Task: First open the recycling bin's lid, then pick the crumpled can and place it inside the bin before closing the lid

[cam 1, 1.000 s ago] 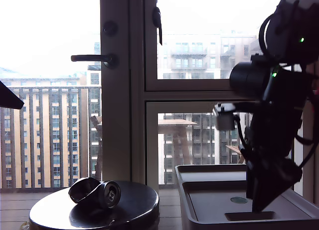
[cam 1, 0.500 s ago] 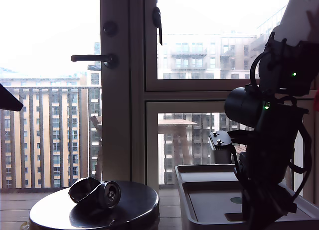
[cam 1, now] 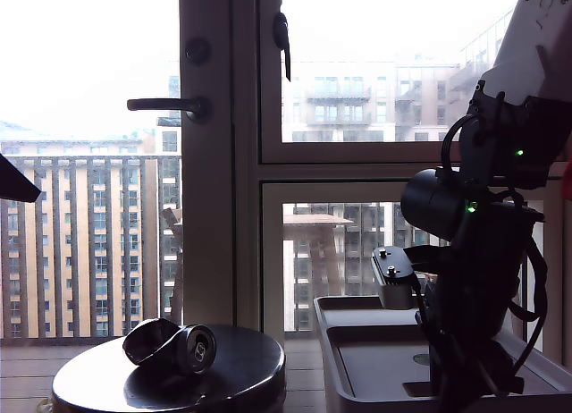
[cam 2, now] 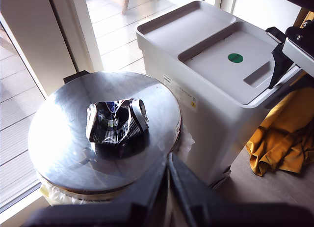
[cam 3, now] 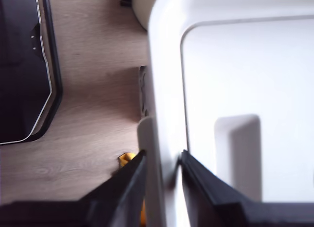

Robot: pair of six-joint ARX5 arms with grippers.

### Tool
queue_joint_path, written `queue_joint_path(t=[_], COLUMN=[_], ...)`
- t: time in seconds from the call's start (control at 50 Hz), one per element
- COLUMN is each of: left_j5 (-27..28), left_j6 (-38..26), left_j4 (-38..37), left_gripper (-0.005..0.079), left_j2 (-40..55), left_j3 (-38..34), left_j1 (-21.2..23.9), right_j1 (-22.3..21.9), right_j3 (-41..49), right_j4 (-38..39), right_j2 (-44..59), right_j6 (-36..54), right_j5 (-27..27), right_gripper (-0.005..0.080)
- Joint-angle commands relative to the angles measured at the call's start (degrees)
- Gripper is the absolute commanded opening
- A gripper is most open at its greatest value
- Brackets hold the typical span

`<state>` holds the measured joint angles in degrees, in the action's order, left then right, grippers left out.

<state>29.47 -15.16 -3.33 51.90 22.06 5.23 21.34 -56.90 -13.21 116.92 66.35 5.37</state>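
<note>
Green sticker (cam 2: 235,57) showing on lid (cam 2: 235,50), writing unreadable. My second gripper (cam 3: 162,160) fingers straddling recycling bin (cam 2: 196,104) rim. My first gripper (cam 2: 168,160) fingers together. Can (cam 2: 116,121) lying on table (cam 2: 64,138), lower left of exterior view.

A round glossy tabletop (cam 2: 64,138) is seen beside a tall glazed door (cam 1: 219,163), on which a dark lever handle (cam 1: 165,105) is mounted. Through the glass, high-rise buildings (cam 1: 89,243) are seen. A crumpled yellow cloth (cam 2: 287,138) is seen on the wooden floor (cam 3: 93,119). A dark flat object with a pale rim (cam 3: 24,70) is seen lying on that floor.
</note>
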Motion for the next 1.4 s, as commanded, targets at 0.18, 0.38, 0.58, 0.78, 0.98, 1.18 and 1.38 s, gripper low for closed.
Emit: queue_joint_path(t=[0.18, 0.38, 0.58, 0.78, 0.98, 1.18, 1.38], left_j5=[0.2, 0.1, 0.1, 0.1, 0.1, 0.1, 0.3], left_j6=[0.2, 0.2, 0.2, 0.2, 0.2, 0.2, -1.0], left_j4=[0.2, 0.1, 0.2, 0.2, 0.1, 0.3, 3.3], left_gripper=[-0.0022, -0.0022, -0.0022, -0.0022, -0.0022, -0.0022, 0.0004], left_j2=[0.2, 0.2, 0.2, 0.2, 0.2, 0.2, 1.6], left_j3=[0.6, 0.6, 0.6, 0.6, 0.6, 0.6, 0.6], left_j1=[0.2, 0.2, 0.2, 0.2, 0.2, 0.2, 0.2], right_j1=[-0.1, 0.0, 0.3, 1.2, 2.0, 2.4, 2.7], right_j3=[0.1, -1.7, -3.7, -5.6, -7.1, -7.7, -7.7], right_j4=[2.8, -2.9, -7.9, -10.8, -13.8, -17.1, -19.2], right_j2=[1.4, 1.3, 0.4, -1.7, -3.5, -6.4, -9.6], right_j6=[1.2, 1.2, 1.6, 1.5, 1.2, 1.2, 1.2], right_j5=[0.6, 0.0, 0.0, 0.0, -0.3, -1.5, -1.5], right_gripper=[-0.0013, -0.0013, -0.0013, -0.0013, -0.0013, -0.0013, -0.0013])
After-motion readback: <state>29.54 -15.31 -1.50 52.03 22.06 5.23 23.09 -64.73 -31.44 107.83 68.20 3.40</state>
